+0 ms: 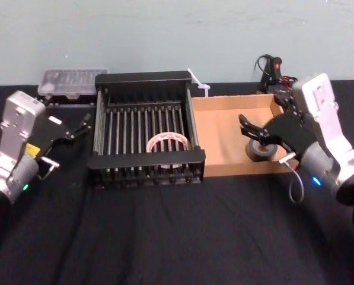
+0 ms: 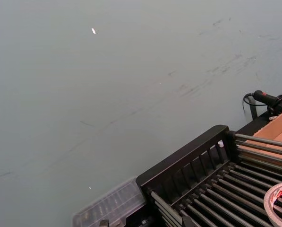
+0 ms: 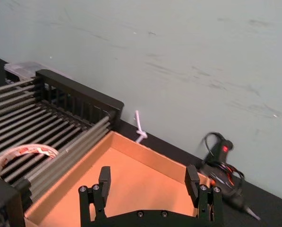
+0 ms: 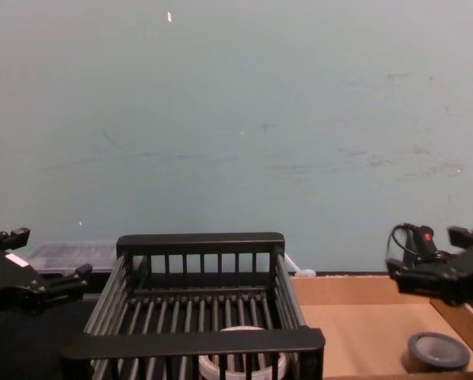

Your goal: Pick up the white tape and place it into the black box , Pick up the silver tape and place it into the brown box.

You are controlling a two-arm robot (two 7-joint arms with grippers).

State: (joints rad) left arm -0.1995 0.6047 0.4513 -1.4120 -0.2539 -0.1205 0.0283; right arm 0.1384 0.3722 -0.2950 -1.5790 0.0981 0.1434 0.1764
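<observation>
Starting at the left, the left gripper (image 1: 80, 126) hangs just beside the left wall of the black box (image 1: 147, 159), clear of it. Its fingers are spread and there is nothing between them. Inside the crate, the white tape (image 1: 168, 142) lies flat on the slatted floor, toward the near right corner, so I'd call that half of the job done.

Just right of the crate, wall against wall, sits the brown box (image 1: 221, 133). The silver tape (image 1: 261, 151) rests flat on its cardboard floor near the near right corner. From the chest view the roll looks settled on the tray, with the arm above it rather than around it.

The right gripper (image 1: 252, 132) hovers over that corner, well above the roll, and its fingers (image 3: 104, 178) stand wide apart and empty.

As I judge it, both rolls are where the task wants them and nothing is left to pick up. All that seems to remain is for the right arm to draw back from the tray without nudging the roll or the low cardboard wall.
</observation>
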